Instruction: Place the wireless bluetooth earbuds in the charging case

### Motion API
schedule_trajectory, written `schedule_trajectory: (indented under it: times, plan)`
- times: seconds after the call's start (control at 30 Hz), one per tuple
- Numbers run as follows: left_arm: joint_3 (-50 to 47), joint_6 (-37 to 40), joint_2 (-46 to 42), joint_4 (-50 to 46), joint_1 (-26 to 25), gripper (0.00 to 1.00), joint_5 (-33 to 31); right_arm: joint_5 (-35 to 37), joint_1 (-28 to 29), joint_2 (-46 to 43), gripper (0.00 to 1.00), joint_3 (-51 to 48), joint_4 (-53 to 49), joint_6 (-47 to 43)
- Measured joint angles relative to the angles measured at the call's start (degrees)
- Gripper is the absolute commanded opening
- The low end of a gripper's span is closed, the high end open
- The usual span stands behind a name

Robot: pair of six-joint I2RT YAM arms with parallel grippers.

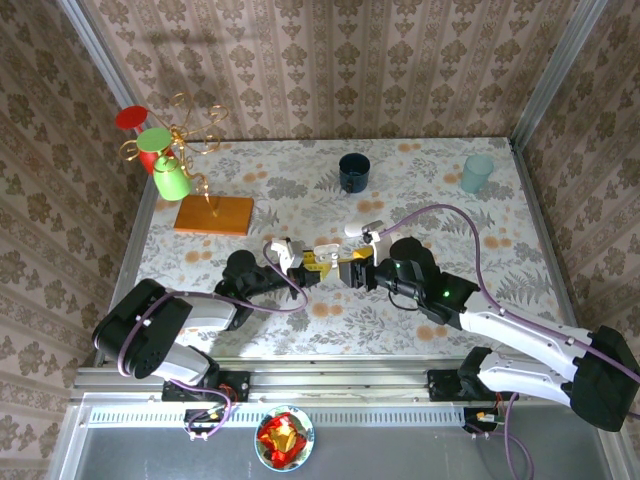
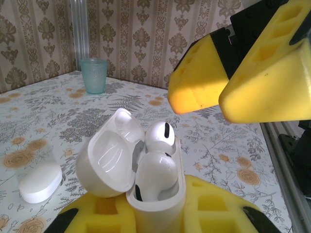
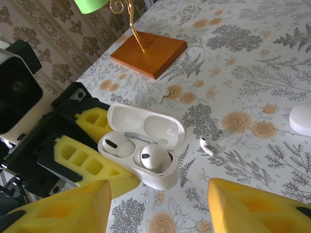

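My left gripper (image 2: 156, 216) is shut on the white charging case (image 2: 158, 196), holding it upright with its lid (image 2: 109, 155) swung open. Two white earbuds (image 2: 161, 136) (image 2: 156, 172) sit in the case's wells; they show again from above as the far earbud (image 3: 115, 145) and the near earbud (image 3: 154, 158). A third white earbud (image 3: 206, 145) lies loose on the table to the right of the case (image 3: 160, 177). My right gripper (image 3: 158, 194) hangs open just in front of the case, nothing between its yellow fingers (image 2: 267, 82). From above, both grippers (image 1: 308, 262) (image 1: 350, 270) meet mid-table.
A closed white case (image 2: 41, 182) lies on the table beyond the held one. At the back stand a dark mug (image 1: 353, 172) and a teal cup (image 1: 477, 173). A wire stand with a green mug (image 1: 170, 180) rises from a wooden base (image 3: 148, 53) at the left.
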Motion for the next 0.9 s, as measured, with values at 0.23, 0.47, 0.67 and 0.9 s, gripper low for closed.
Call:
schedule_trajectory:
  times: [0.23, 0.47, 0.67, 0.9]
  plan:
    - [0.0, 1.8, 0.0, 0.0, 0.0, 0.00, 1.4, 0.0, 0.0, 0.9, 0.56, 0.0, 0.3, 0.5]
    - [-1.0, 9.7, 0.0, 0.1, -2.0, 0.00, -0.6, 0.3, -0.4, 2.5, 0.58, 3.7, -0.6, 2.6]
    - [-2.6, 16.9, -0.5, 0.0, -4.3, 0.00, -6.0, 2.0, -0.5, 9.4, 0.60, 15.8, -10.4, 3.3]
    - [-3.7, 20.2, -3.3, 0.1, -4.6, 0.00, -9.8, 3.8, -0.5, 19.2, 0.61, 28.3, -23.4, 2.2]
